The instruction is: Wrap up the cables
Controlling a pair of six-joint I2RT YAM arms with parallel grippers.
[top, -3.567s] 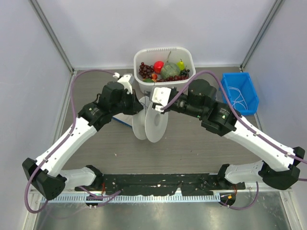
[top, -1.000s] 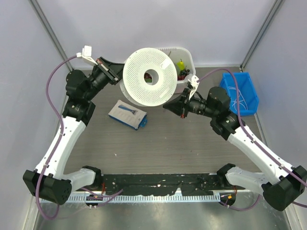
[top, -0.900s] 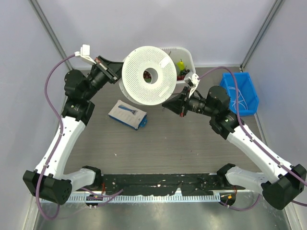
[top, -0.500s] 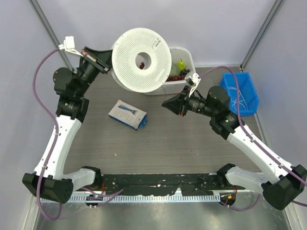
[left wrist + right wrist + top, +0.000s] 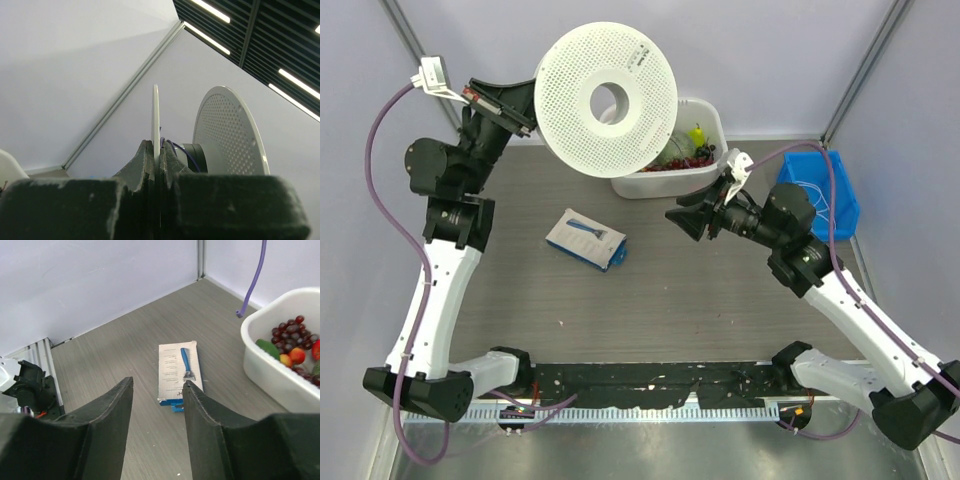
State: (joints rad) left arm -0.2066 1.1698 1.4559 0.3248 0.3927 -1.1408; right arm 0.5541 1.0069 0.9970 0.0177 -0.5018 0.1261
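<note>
A round white perforated spool (image 5: pixel 605 100) is held high over the back of the table. My left gripper (image 5: pixel 528 118) is shut on the rim of its thin near flange (image 5: pixel 155 120). A thin bluish-purple strand (image 5: pixel 171 146) lies by the spool's dark hub. Thin white cables (image 5: pixel 810 195) lie coiled in the blue bin (image 5: pixel 840 200) at the right. My right gripper (image 5: pixel 672 220) hangs open and empty right of the table's middle, below the spool. In the right wrist view the right gripper (image 5: pixel 157 385) points at the table. A thin purple cord (image 5: pixel 255 277) hangs from above with a free end.
A white tub (image 5: pixel 712 125) of grapes and other fruit stands at the back, partly behind the spool; its corner (image 5: pixel 280 385) shows in the right wrist view. A boxed blue razor (image 5: pixel 586 240) lies flat on the grey table, ahead of the right gripper's fingers (image 5: pixel 179 370).
The left arm has lifted the spool up and back to the left, away from the right gripper. The right gripper's jaws have gone from shut to open, and it has drawn slightly right.
</note>
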